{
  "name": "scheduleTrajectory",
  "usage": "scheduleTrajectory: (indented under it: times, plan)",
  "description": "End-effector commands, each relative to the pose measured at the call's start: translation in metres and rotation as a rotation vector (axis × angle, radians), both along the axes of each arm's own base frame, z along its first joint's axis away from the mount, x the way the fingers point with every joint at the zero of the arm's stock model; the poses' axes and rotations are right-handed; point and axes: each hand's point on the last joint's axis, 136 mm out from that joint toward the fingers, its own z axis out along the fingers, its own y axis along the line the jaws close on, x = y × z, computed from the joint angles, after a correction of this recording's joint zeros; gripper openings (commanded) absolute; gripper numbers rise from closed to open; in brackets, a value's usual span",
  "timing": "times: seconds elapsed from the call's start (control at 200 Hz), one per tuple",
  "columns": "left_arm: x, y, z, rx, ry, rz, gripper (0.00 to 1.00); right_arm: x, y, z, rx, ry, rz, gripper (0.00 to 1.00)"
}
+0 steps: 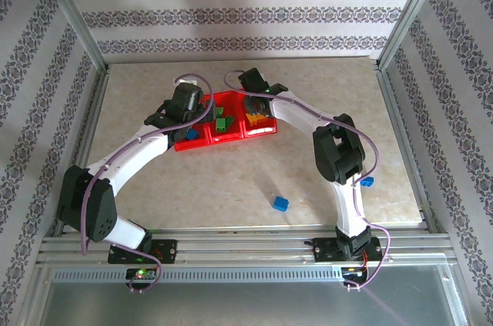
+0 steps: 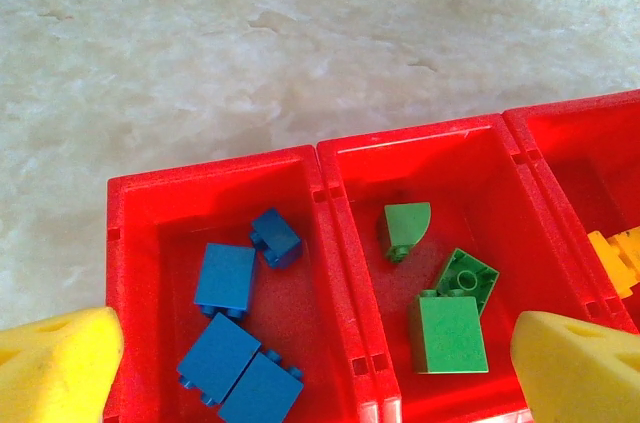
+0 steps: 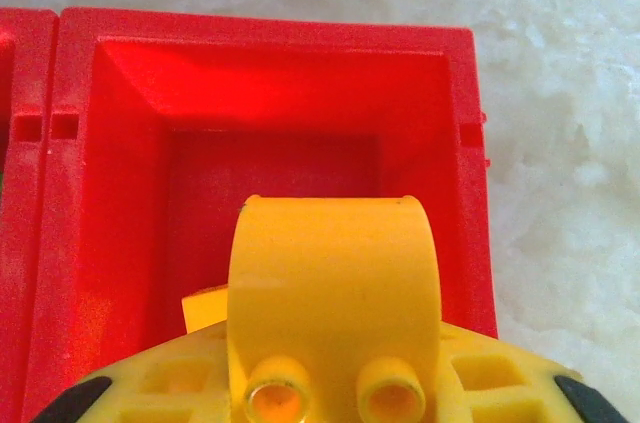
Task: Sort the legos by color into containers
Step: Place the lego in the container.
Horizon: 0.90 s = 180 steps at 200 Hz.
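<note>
Arms both reach forward from the near edge of the table [image 1: 154, 187] and bend inward, meeting above the red tray [image 1: 202, 143]; left gripper [image 1: 185, 104] hangs over the tray's left end, pointing down, its yellow fingers [image 2: 55, 368] spread wide with nothing between them; below it four blue bricks [image 2: 225, 278] lie in the left compartment and three green bricks [image 2: 448, 333] in the middle one; right gripper [image 1: 254, 101] hovers over the right compartment, fingers closed on a curved yellow brick [image 3: 330, 283], studs facing its camera; another yellow piece [image 3: 200, 308] lies in that compartment; two loose blue bricks [image 1: 281, 203] lie on the table near the right arm.
</note>
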Motion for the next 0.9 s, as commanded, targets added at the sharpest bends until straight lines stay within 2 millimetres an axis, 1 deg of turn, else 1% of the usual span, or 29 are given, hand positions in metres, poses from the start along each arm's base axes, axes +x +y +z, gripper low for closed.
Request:
scheduleTrajectory:
  times: [0.0, 0.04, 0.15, 0.225, 0.325, 0.505, 0.57, 0.685, 0.819, 0.894]
  plan:
    - [0.001, 0.009, 0.008, -0.003, -0.028, 0.023, 1.00, 0.013, 0.000, 0.009, -0.019, -0.042, -0.004, 0.35]
    - [0.001, 0.009, 0.009, -0.004, -0.029, 0.022, 1.00, 0.013, 0.000, 0.010, -0.019, -0.045, -0.003, 0.39]
    - [0.002, 0.008, 0.009, -0.003, -0.027, 0.018, 1.00, 0.013, 0.000, 0.014, -0.014, -0.051, -0.002, 0.42]
    - [0.002, 0.009, 0.009, -0.002, -0.028, 0.019, 1.00, 0.012, 0.000, 0.021, -0.005, -0.060, -0.002, 0.46]
    - [0.002, 0.008, 0.010, -0.003, -0.029, 0.019, 1.00, 0.010, -0.001, 0.029, 0.001, -0.070, -0.003, 0.47]
    - [0.002, 0.007, 0.010, -0.008, -0.031, 0.014, 1.00, 0.002, -0.005, 0.050, 0.023, -0.096, -0.006, 0.48]
    - [0.002, 0.006, 0.010, -0.015, -0.035, 0.006, 1.00, -0.003, -0.006, 0.057, 0.033, -0.106, -0.008, 0.49]
    - [0.002, 0.002, 0.012, -0.032, -0.041, -0.010, 1.00, -0.015, -0.014, 0.071, 0.055, -0.121, -0.027, 0.51]
    - [0.001, -0.002, 0.013, -0.050, -0.046, -0.027, 1.00, -0.036, -0.029, 0.081, 0.085, -0.129, -0.065, 0.53]
    - [0.000, -0.003, 0.014, -0.058, -0.052, -0.038, 1.00, -0.051, -0.042, 0.082, 0.091, -0.125, -0.092, 0.55]
